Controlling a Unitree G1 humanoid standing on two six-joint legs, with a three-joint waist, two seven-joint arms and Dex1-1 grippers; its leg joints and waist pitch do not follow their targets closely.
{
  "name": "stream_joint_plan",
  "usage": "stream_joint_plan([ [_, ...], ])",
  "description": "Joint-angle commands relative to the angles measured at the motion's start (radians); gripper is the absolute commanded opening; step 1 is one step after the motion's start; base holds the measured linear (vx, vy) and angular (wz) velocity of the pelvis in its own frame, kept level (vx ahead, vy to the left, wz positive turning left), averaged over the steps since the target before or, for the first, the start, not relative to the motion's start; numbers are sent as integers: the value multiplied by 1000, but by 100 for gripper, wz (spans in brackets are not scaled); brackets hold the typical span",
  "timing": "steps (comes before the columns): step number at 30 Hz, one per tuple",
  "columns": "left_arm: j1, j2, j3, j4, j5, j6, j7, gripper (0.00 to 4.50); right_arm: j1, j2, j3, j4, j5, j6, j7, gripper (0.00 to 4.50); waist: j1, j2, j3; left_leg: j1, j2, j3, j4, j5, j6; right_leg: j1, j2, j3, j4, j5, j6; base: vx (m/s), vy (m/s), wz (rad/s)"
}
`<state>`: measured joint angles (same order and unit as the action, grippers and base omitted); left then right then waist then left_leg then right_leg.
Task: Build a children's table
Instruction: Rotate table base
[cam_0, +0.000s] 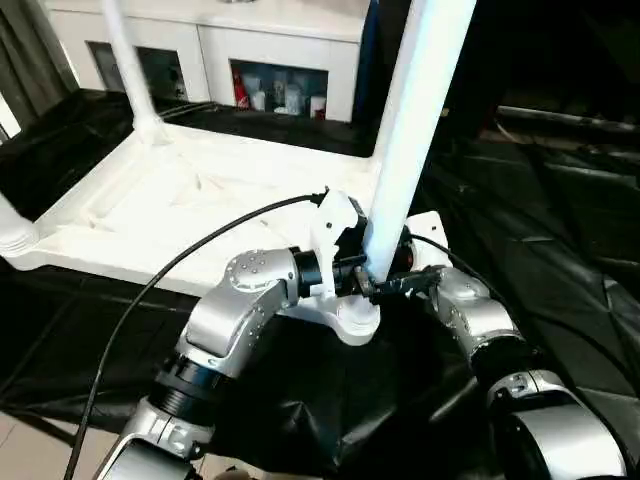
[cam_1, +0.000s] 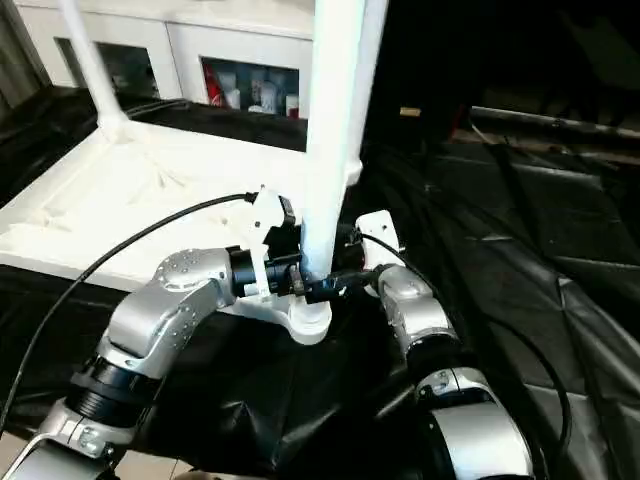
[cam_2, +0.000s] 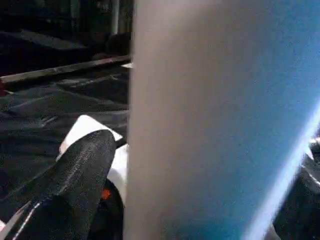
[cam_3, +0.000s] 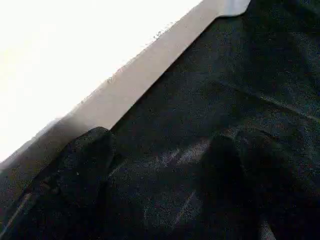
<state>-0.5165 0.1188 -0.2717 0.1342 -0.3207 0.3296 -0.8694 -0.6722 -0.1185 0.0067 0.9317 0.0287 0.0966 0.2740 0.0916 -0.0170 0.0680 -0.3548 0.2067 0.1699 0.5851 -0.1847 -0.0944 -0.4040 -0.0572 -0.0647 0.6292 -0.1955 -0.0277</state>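
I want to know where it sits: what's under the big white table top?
A black sheet lies under the table top, which lies upside down with legs pointing up. What the sheet itself rests on is covered.

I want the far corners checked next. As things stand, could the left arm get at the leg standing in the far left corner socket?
Probably not without letting go first. The left gripper is at the near leg by its socket, and the far leg stands across the whole table top, a long stretch away.

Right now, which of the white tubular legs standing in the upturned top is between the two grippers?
The near-corner white tubular leg, rising from the round socket closest to the robot. The other upright legs stand at the other three corners, away from both grippers.
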Motion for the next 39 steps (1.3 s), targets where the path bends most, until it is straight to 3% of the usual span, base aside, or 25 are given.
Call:
stream_joint_plan([
  [1,-12,-35,-32,17,8,-18,-18,450,-15,28,15,-4,21,-42,77,436,13,15,-80,-4,15,-3,-55,-110,20,71,-74,48,-59,17,-235,0,0,0],
  [2,-13,-44,-39,18,6,-20,-23,450,-14,29,15,-5,24,-47,86,436,14,20,-80,-3,16,-3,-54,-125,19,71,-77,47,-61,-4,-240,0,0,0],
  [3,-13,-44,-39,18,6,-20,-23,450,-14,29,15,-5,24,-47,86,436,13,16,-78,-3,17,-3,-56,-137,17,71,-77,48,-64,-21,-240,0,0,0],
  [4,-19,-62,-47,27,6,-29,-23,450,-14,31,15,-1,24,-52,86,436,15,24,-79,-3,17,-4,-56,-140,15,70,-77,48,-63,-25,-242,0,0,0],
  [5,-19,-62,-47,27,6,-29,-23,450,-14,31,15,-1,24,-52,86,436,14,19,-79,-2,17,-3,-55,-145,14,70,-76,48,-65,-28,-243,0,0,0],
  [6,-26,-82,-54,38,6,-38,-21,450,-16,31,14,4,22,-58,75,436,15,28,-79,-2,17,-5,-55,-146,13,71,-76,48,-63,-24,-246,0,0,0],
  [10,-67,-110,-57,124,53,-116,15,450,-28,10,-15,24,18,-84,22,436,16,24,-81,-3,13,-2,-52,-147,26,72,-75,48,-69,-31,-243,0,0,0],
  [12,-77,-69,-45,146,64,-129,-18,450,-11,-26,-31,-9,25,-82,51,436,18,21,-82,-7,13,-4,-52,-133,32,77,-77,47,-66,-30,-237,0,0,0],
  [16,-57,34,-37,129,49,-91,-137,450,43,-102,-24,-93,15,-78,135,436,20,23,-80,-5,12,-2,-49,-110,58,72,-74,47,-67,-42,-221,0,0,0],
  [19,-38,106,-55,144,86,-125,-200,450,85,-151,-3,-148,7,-78,209,436,26,27,-81,-4,15,0,-48,-112,58,68,-74,48,-69,-76,-212,0,0,0],
  [22,-30,205,-65,185,113,-149,-269,450,153,-233,15,-272,35,-49,362,436,35,40,-79,0,18,0,-49,-145,48,64,-70,47,-69,-93,-211,0,0,0],
  [24,-35,226,-69,201,125,-160,-279,450,166,-251,16,-304,44,-37,397,436,39,35,-79,1,18,-1,-51,-162,50,64,-68,46,-71,-105,-200,0,0,0],
  [25,-45,248,-77,229,144,-178,-292,450,179,-276,23,-333,42,-33,425,436,40,45,-80,1,17,-2,-50,-163,46,63,-70,46,-70,-111,-203,0,0,0],
  [26,-62,274,-89,274,174,-217,-308,432,196,-313,32,-372,37,-26,460,445,43,40,-77,1,15,-1,-50,-167,44,62,-69,47,-76,-136,-195,0,0,0],
  [28,-82,290,-103,323,211,-262,-309,414,208,-344,39,-401,32,-20,486,450,50,40,-77,2,14,-1,-51,-171,44,61,-69,48,-82,-169,-176,0,0,0],
  [30,-109,304,-128,390,258,-325,-326,404,226,-386,50,-442,33,-4,534,450,56,46,-79,2,12,-2,-50,-172,40,63,-70,48,-83,-184,-163,0,0,0],
  [33,-149,293,-145,471,281,-376,-348,376,270,-453,67,-541,44,39,633,450,59,43,-83,0,14,-3,-47,-153,41,66,-71,48,-77,-131,-172,0,0,0],
  [35,-181,275,-152,527,293,-405,-346,369,307,-499,75,-625,63,86,701,450,68,41,-83,-5,14,-3,-44,-140,63,69,-69,48,-76,-97,-179,0,0,0],
  [39,-218,248,-148,593,298,-426,-352,336,353,-551,90,-714,99,137,776,450,78,39,-84,-8,16,-6,-42,-131,71,70,-75,45,-76,-105,-183,0,0,0],
])
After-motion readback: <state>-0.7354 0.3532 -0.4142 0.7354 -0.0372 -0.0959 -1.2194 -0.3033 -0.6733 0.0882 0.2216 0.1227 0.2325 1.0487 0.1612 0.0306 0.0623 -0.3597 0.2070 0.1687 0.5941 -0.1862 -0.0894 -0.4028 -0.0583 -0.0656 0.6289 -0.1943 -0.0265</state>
